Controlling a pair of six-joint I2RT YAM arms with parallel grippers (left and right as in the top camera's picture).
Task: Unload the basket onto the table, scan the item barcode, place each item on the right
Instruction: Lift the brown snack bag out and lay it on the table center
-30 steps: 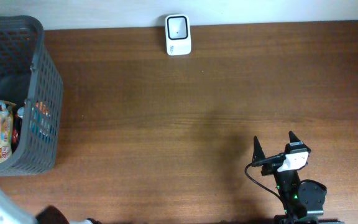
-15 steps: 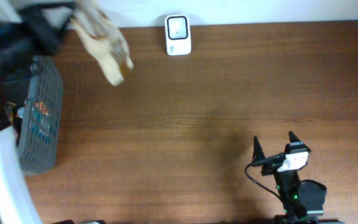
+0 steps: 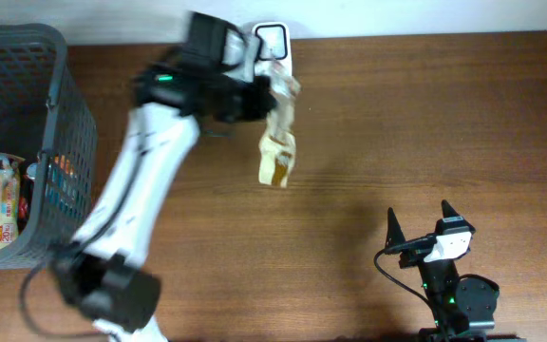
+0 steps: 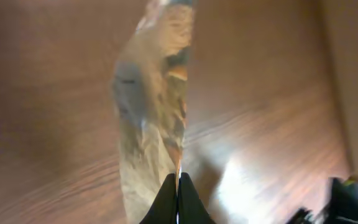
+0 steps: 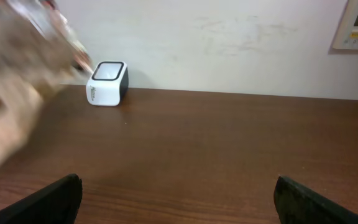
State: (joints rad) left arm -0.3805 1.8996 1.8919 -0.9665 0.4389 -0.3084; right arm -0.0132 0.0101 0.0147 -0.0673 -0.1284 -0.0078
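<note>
Between the clenched fingers of the left gripper (image 4: 178, 188), a crumpled tan snack bag (image 3: 278, 142) hangs just before the white scanner (image 3: 273, 38) at the table's (image 3: 425, 114) far edge, partly hiding it from overhead. The right gripper (image 3: 419, 221) rests spread wide near the near right corner. A grey basket (image 3: 69, 123) of packets stands at the left edge.

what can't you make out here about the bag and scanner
- Bag: barcode lost to motion blur in overhead and right wrist views; left wrist view shows it edge-on.
- Scanner: overhead, lower part covered by the left arm and bag.
- Basket contents: overhead, cut off by the left edge and screened by its wall.
</note>
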